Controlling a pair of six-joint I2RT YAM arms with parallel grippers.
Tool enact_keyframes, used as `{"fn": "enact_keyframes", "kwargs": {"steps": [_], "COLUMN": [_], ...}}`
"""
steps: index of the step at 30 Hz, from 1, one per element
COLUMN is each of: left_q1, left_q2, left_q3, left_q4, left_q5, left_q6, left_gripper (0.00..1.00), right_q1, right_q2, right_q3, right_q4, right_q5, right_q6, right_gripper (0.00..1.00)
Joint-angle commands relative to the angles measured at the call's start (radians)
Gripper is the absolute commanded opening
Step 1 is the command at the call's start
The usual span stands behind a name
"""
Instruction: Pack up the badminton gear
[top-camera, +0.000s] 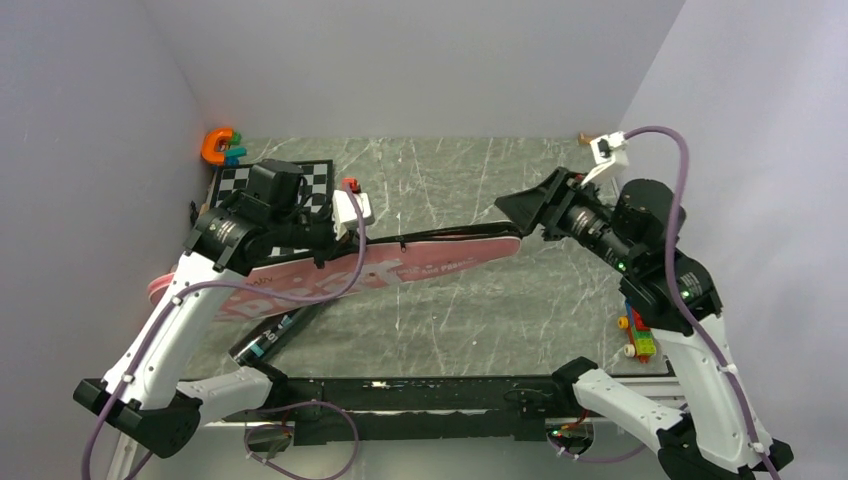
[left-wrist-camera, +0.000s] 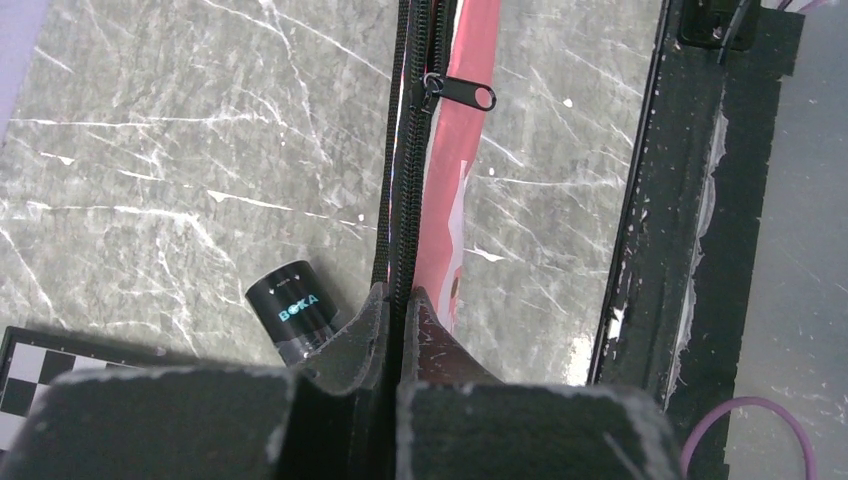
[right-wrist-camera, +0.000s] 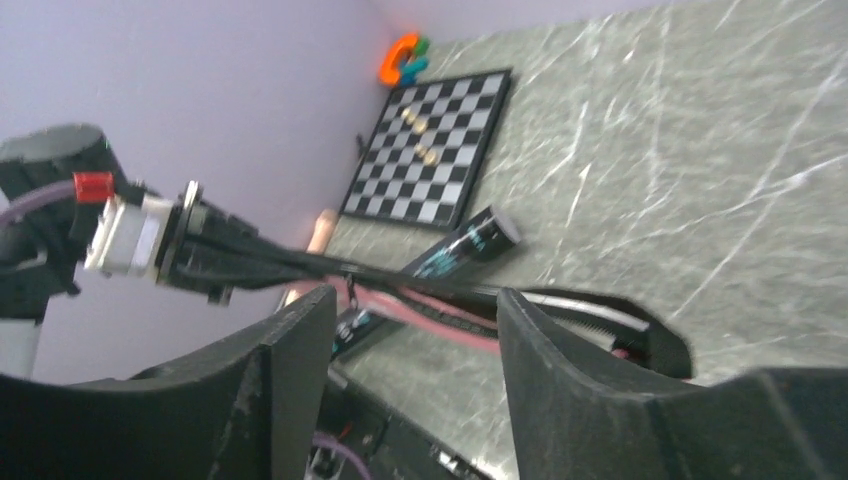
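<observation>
The pink bag (top-camera: 400, 265) lettered "SPORT" is held up slantwise above the table, its black zipper edge facing up. My left gripper (top-camera: 338, 238) is shut on that zipper band (left-wrist-camera: 405, 250), and the zipper pull (left-wrist-camera: 462, 93) hangs further along it. My right gripper (top-camera: 508, 208) hovers open just above the bag's right end, with nothing between its fingers (right-wrist-camera: 300, 340); the bag's edge (right-wrist-camera: 450, 310) shows beyond them. The long black tube (top-camera: 265, 338) lies on the table below the bag's near side, its "BOKA" cap (left-wrist-camera: 293, 305) well below my left fingers.
A black-and-white chessboard (top-camera: 235, 180) sits at the back left with an orange U-shaped toy (top-camera: 216, 146) behind it. A small coloured brick toy (top-camera: 637, 335) lies at the right edge. Side walls stand close on both sides, and a black rail (top-camera: 420, 385) runs along the near edge.
</observation>
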Motion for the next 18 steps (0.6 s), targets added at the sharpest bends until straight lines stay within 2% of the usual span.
{"fn": "enact_keyframes", "kwargs": {"steps": [1,4,12,18], "left_q1": [0.007,0.014,0.038,0.045], "left_q2": [0.003,0.019,0.043,0.039], "left_q3": [0.068,0.081,0.100,0.099], "left_q4": [0.123,0.142,0.178,0.170], "left_q5": [-0.023,-0.046,-0.050,0.006], "left_q6": [-0.058,-0.092,-0.157,-0.169], "left_gripper": [0.00,0.00,0.00,0.00], "right_q1": [0.004,0.005,0.017,0.037], "right_q2": [-0.007,-0.025,-0.049,-0.030], "right_q3": [-0.136,-0.220,-0.346,-0.502], "right_q4": [0.126,0.187,0.231,0.479], "right_q5": [-0.215,-0.276,-0.279,-0.313], "right_q6": [0.084,0.126,0.101,0.117], "right_gripper": [0.67,0.72,0.75,0.76]}}
